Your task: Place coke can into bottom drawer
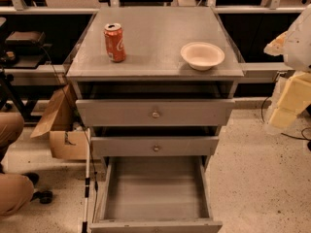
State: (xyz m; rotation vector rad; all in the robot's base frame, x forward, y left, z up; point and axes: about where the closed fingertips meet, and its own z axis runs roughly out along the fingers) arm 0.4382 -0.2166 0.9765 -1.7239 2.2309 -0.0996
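The coke can (115,42) stands upright on the left of the grey cabinet top (150,57). It is red-orange with white script and a silver top. The bottom drawer (155,191) is pulled fully out below the two upper drawers, and its grey tray holds nothing. My gripper (284,108) is at the right edge of the view, beside the cabinet higher than its top. It is far from the can and holds nothing that I can see.
A white bowl (202,55) sits on the right of the cabinet top. The two upper drawers (155,113) with round knobs stand slightly open. A cardboard box (60,125) and a person's knees (9,174) are on the left. Speckled floor lies to the right.
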